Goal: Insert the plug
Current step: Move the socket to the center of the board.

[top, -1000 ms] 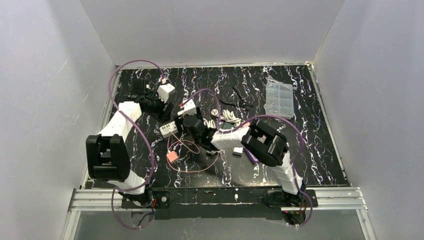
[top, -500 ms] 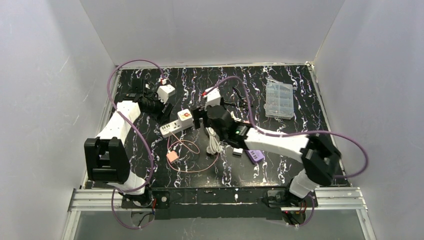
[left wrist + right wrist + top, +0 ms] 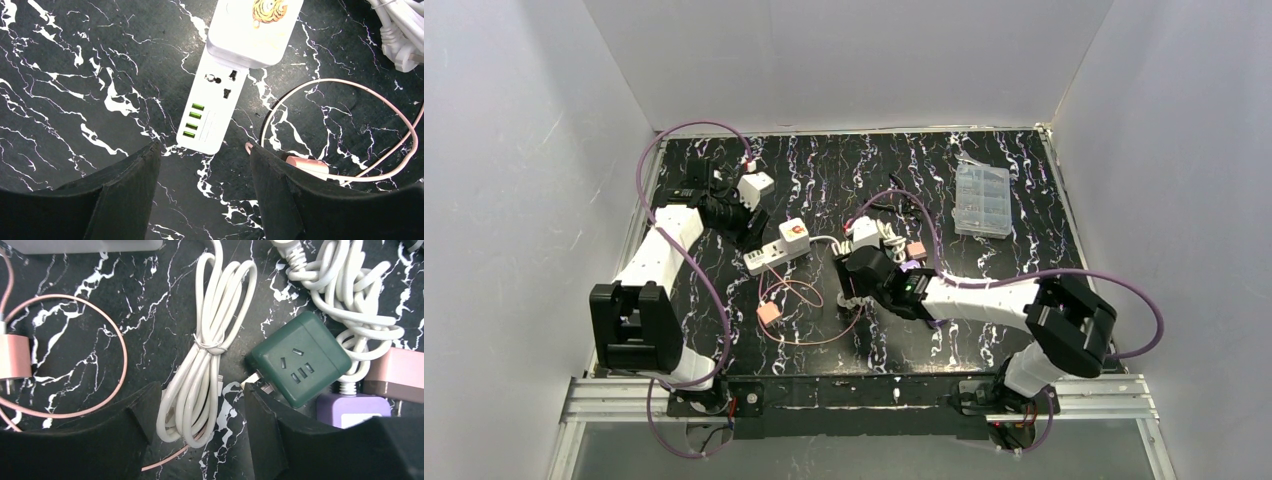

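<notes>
Pink plug [image 3: 768, 313] lies loose on table [image 3: 1064, 300] at lower centre of the top view, its pink lead [image 3: 330, 80] looped beside it and gripped by nothing. Right claw [image 3: 202, 405] is next up the frame, fingers wide and empty, hanging over a tied white cable bundle [image 3: 200, 365]. A green cube adapter [image 3: 300, 357] is at centre right of the wrist view, with a purple adapter [image 3: 355, 410] touching its lower edge. My read: this arm sits clear of the strip so nothing crowds it. Power strip [image 3: 212, 117] lies diagonal, left of centre in the top view. White plug [image 3: 252, 35] with a tiger sticker sits on the strip's far end and looks flush, so I judge it inserted and the task about done. One socket [image 3: 222, 85] and four green USB ports [image 3: 192, 120] are bare. Left claw [image 3: 205, 150] is wide and empty, fingers either side of the strip's USB end. No contact is visible; it is likely placed to steady the strip. Clear compartment box [image 3: 982, 197] is at upper right, well apart.
</notes>
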Controlling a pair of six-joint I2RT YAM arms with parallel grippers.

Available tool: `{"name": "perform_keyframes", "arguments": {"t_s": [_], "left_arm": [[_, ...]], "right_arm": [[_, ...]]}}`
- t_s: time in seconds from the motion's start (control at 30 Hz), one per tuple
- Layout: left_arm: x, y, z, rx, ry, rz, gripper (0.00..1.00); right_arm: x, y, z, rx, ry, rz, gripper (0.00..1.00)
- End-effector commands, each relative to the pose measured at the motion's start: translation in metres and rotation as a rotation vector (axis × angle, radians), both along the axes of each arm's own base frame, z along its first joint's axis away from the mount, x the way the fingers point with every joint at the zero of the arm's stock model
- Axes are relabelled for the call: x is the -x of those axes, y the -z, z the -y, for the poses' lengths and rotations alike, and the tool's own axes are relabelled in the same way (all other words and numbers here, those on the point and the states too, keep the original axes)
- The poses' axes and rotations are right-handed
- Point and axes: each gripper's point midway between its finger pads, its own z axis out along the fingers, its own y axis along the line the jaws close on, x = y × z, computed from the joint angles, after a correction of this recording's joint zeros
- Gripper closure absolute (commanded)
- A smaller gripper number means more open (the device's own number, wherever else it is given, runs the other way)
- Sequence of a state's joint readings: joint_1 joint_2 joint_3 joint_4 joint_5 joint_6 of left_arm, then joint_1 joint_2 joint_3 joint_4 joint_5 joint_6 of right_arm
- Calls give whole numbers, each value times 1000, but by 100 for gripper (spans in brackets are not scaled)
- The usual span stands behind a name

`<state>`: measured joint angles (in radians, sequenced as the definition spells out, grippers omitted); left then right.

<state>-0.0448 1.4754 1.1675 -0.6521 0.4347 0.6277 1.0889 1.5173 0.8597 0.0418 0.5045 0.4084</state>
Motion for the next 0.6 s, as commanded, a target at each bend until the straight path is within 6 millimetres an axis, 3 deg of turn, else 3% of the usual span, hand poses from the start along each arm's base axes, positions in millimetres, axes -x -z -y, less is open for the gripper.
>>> {"name": "perform_keyframes", "arguments": {"t_s": [0.0,0.2,0.43,0.57], "left_arm": [[7,-20,3,27,10,30,36],[6,-26,5,35,5,44,36],[6,-25,4,33,3,44,37],[5,-24,5,36,5,43,37]], "right_arm": [[-2,10,-12,-11,7,-20,33],[-6,36,-29,24,-20,-48,38],[-24,39,-63,25,-61,-8,69],[-51,40,-89,37,-48,30,78]]}}
